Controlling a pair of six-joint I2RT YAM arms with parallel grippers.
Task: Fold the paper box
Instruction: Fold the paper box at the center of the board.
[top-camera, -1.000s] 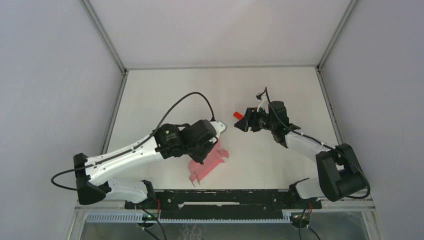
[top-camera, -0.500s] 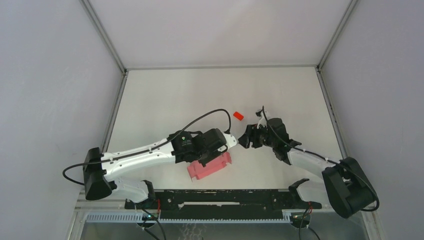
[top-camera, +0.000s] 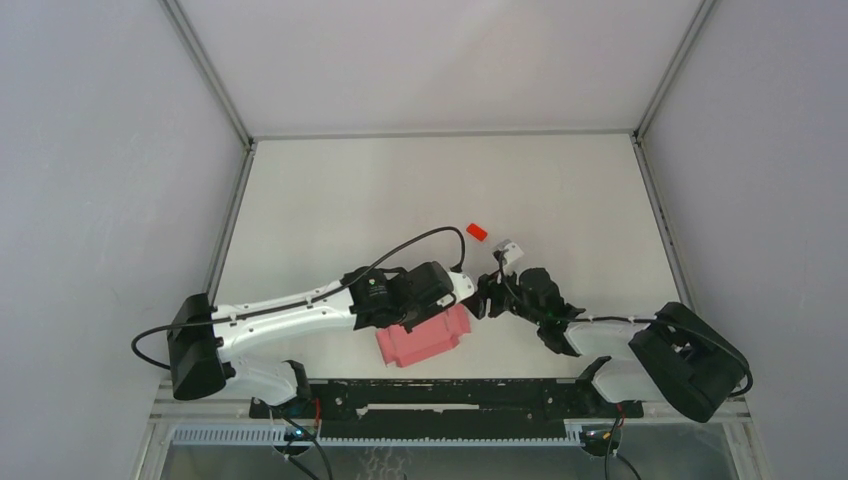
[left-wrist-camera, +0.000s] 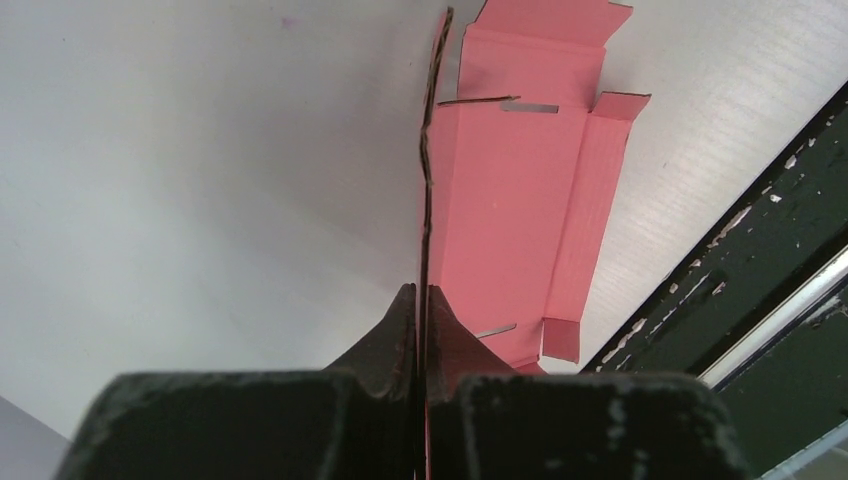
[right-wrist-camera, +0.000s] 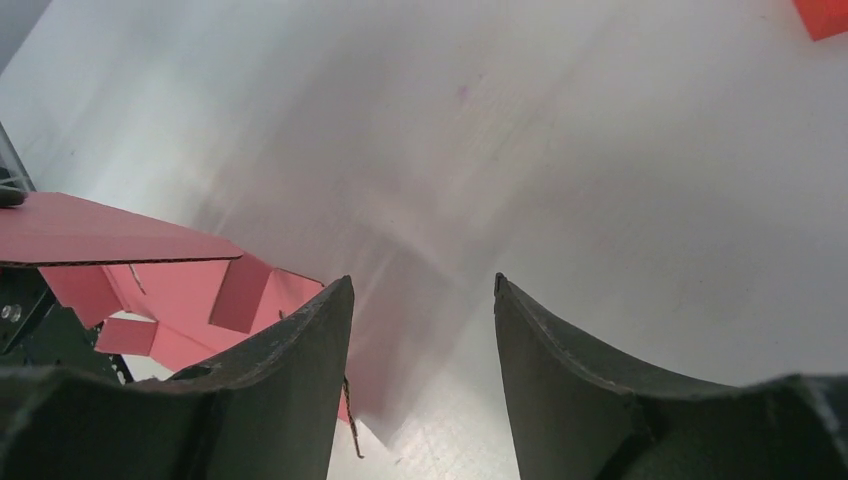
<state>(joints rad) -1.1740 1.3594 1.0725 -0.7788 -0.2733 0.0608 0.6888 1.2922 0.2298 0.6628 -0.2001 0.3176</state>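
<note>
We see the white table (top-camera: 400, 180) carrying everything. The left arm (top-camera: 290, 310) stretches from the near left corner toward the middle of the near edge. The right arm (top-camera: 600, 325) lies low along the near edge from the near right corner, reaching left.

The paper box (top-camera: 420, 342), pink and only partly raised, sits close to the middle of the near edge, just under the left arm's wrist. In the left wrist view most of its panels and tabs lie flat on the table beside the dark rail (left-wrist-camera: 760, 290) at the near edge, while one panel stands up on edge.

The left gripper (left-wrist-camera: 418, 300) is clenched on that upright panel, its fingers pressed against either face of the thin card. The right gripper (right-wrist-camera: 420, 290) is spread, with only bare table showing between its fingers. It sits just to the right of the box, and a lifted flap shows at the left of its wrist view.

The small red block (top-camera: 476, 231) lies alone farther back, toward the table's centre, apart from both grippers.
</note>
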